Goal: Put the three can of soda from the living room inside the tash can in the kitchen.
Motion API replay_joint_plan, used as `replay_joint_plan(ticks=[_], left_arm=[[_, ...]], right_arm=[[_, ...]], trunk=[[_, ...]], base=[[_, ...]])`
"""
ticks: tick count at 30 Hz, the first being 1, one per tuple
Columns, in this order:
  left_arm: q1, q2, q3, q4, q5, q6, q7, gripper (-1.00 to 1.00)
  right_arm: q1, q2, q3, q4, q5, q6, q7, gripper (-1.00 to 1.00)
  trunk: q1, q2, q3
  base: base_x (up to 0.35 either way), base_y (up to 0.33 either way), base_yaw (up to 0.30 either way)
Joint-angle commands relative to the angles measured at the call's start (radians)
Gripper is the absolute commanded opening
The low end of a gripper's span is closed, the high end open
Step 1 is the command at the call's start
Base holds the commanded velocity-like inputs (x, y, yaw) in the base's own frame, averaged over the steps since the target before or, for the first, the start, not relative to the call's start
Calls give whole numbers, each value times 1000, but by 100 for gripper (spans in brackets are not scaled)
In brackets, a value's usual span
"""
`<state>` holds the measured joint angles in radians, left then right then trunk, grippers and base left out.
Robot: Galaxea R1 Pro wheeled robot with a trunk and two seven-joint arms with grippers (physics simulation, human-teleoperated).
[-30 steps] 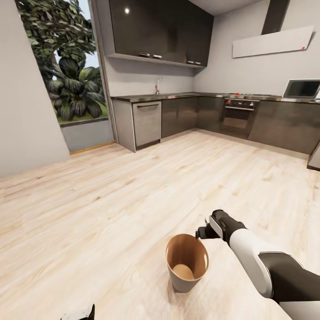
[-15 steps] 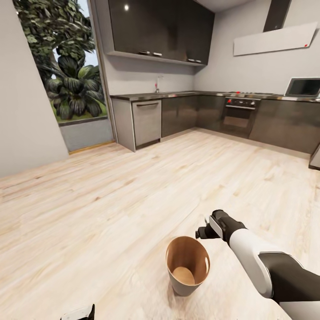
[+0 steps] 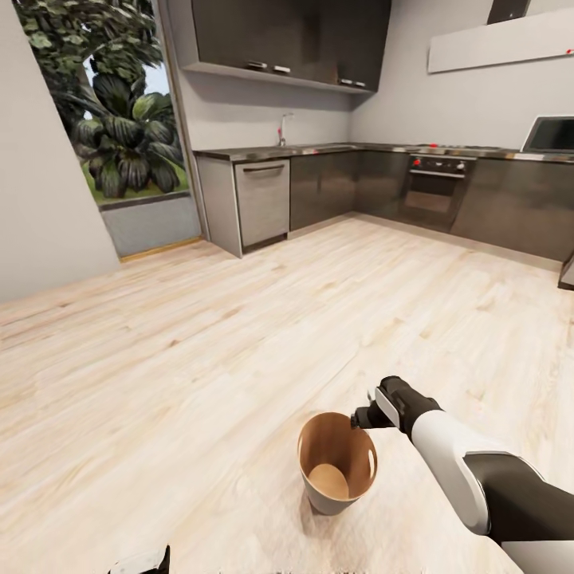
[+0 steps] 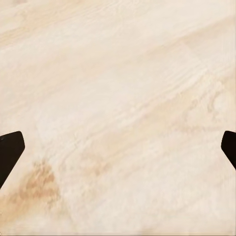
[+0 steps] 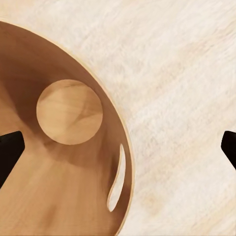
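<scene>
The tash can (image 3: 325,501), grey outside and brown inside, stands upright on the pale wood floor of the kitchen. My right gripper (image 3: 363,416) hovers just over its far right rim, open, with nothing between the fingers. The right wrist view looks down into the tash can (image 5: 49,196), where its round brown bottom (image 5: 69,112) is bare; the right gripper (image 5: 119,147) straddles the rim there. My left gripper (image 3: 142,561) hangs low at the view's near edge. In the left wrist view the left gripper (image 4: 118,147) is open over bare floor. The can of soda is out of view.
Dark cabinets with a steel counter (image 3: 319,149) and a built-in oven (image 3: 432,191) line the far walls. A tall window (image 3: 119,119) with plants outside is at the far left. Wood floor (image 3: 239,335) stretches between me and the cabinets.
The whole picture has shifted, so the camera has moved: the cabinets sit higher in it. Both grippers keep their places in the picture, but the tash can sits slightly higher.
</scene>
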<state>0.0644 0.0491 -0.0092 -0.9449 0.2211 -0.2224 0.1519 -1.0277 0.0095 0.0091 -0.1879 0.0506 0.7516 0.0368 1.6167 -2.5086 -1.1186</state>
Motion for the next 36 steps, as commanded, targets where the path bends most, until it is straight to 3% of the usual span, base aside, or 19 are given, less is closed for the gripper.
replay_joint_plan(ticks=[1, 10, 23, 36], left_arm=[[0, 0, 0, 0, 0, 0, 0, 100], [0, 0, 0, 0, 0, 0, 0, 100], [0, 0, 0, 0, 0, 0, 0, 100], [0, 0, 0, 0, 0, 1, 0, 100]], right_arm=[[0, 0, 0, 0, 0, 0, 0, 100], [0, 1, 0, 1, 0, 0, 0, 100], [0, 1, 0, 1, 0, -1, 0, 100], [0, 1, 0, 1, 0, -1, 0, 100]], trunk=[[0, 0, -4], [4, -2, -39], [4, -2, -39], [10, -5, -89]], base=[[0, 0, 0], [0, 0, 0], [0, 0, 0], [0, 0, 0]])
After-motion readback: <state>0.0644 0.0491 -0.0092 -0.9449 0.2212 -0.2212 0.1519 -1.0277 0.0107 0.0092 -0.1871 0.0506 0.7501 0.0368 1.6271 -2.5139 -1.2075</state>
